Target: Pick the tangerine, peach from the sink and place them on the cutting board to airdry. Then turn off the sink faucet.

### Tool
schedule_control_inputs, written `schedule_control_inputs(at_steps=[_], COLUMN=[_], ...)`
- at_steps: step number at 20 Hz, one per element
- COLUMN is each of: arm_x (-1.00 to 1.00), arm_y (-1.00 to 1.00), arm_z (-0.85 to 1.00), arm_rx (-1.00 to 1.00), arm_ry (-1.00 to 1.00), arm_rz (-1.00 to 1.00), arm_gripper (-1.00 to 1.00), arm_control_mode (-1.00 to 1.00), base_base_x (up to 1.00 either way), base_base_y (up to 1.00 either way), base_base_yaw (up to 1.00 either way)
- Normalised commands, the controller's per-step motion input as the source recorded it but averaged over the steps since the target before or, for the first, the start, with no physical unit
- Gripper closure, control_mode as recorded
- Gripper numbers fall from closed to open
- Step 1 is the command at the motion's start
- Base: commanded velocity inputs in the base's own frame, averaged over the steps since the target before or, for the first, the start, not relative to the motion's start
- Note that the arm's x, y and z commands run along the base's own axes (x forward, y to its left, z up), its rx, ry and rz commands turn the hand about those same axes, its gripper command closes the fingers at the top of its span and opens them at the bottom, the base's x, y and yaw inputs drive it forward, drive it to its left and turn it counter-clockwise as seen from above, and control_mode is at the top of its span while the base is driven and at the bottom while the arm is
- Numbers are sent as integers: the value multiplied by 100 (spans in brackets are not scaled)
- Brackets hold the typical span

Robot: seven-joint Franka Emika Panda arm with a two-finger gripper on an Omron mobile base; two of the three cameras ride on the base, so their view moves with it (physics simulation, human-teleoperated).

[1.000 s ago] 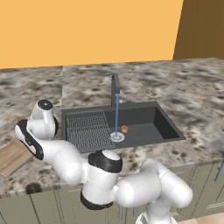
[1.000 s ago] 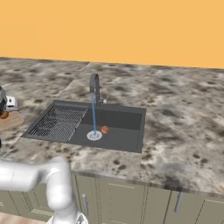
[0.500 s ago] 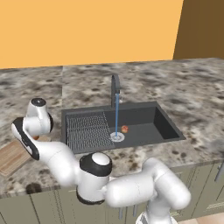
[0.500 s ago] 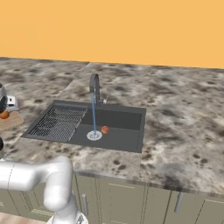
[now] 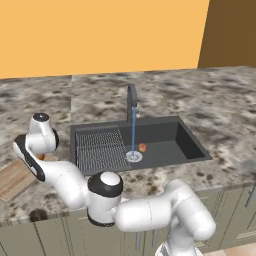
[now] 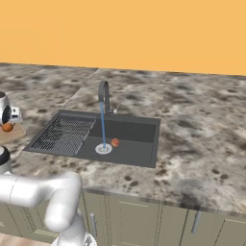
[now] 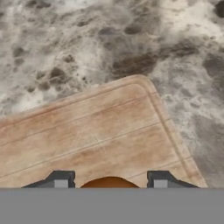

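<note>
My gripper (image 7: 109,180) is shut on the tangerine (image 7: 109,182), whose orange top shows between the two fingertips. It hangs directly over the light-brown cutting board (image 7: 92,135), which lies on the counter left of the sink (image 5: 165,150). The tangerine (image 6: 6,127) sits low against the cutting board (image 6: 15,133); I cannot tell whether they touch. The reddish peach (image 5: 142,147) lies in the basin beside the drain, and is the same peach (image 6: 115,142) right of the water stream. Water runs from the sink faucet (image 5: 131,102).
A ribbed draining grid (image 5: 100,147) fills the sink's left half. A round silver drain (image 6: 103,149) lies under the stream. Speckled stone counter (image 7: 87,48) surrounds the board. Cabinet fronts with handles (image 6: 194,221) run below the counter edge.
The hand has drifted a little to the left over the cutting board with the tangerine still in its grip. Peach and running water are unchanged.
</note>
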Motion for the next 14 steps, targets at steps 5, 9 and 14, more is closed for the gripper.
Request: schedule_control_inputs(at_steps=[5,9,14], arm_x=[21,20,16], arm_y=[15,16,15], arm_z=[-21,-20,-18], arm_rx=[-4,-4,-3], arm_ry=[3,3,3], arm_rz=[0,0,0], arm_gripper=[100,100,100], arm_control_mode=[-100,-100,-100], base_base_x=[0,0,0], base_base_y=[0,0,0], base_base_yaw=[0,0,0])
